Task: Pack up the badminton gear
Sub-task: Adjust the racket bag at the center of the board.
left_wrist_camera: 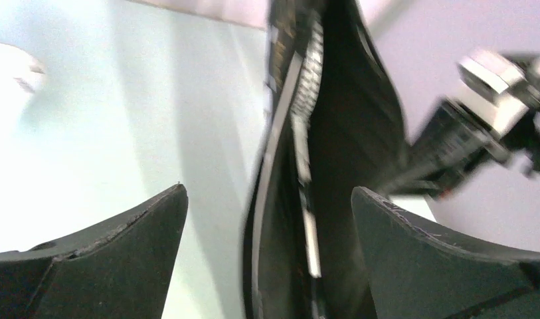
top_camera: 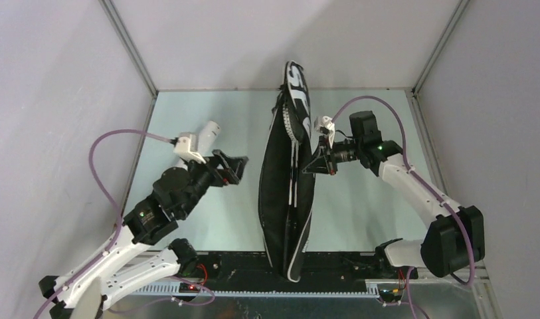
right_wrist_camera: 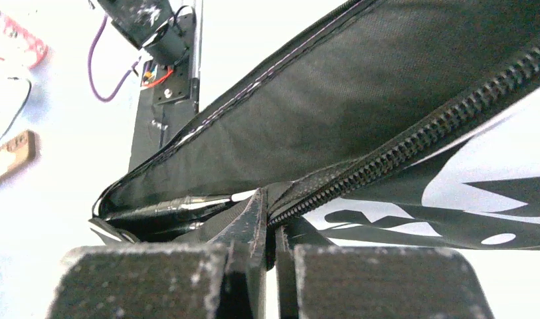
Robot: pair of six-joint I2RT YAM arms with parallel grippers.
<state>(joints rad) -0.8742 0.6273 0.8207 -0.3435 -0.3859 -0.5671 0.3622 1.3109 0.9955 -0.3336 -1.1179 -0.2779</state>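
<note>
Bag [top_camera: 275,193] looks soft, floppy and light to us, best held at its zipper edge [right_wrist_camera: 400,149], where our right gripper [top_camera: 311,166] pinches; our left gripper [top_camera: 239,167] gapes empty.

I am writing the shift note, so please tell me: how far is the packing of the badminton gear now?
Done, it seems: thin shafts, probably rackets, lie inside the black bag. In hand: the right end effector is shut on the bag's edge by the zipper; the left end effector is open beside the bag. Left: the zipper is not closed, and a white tube lies outside.
</note>
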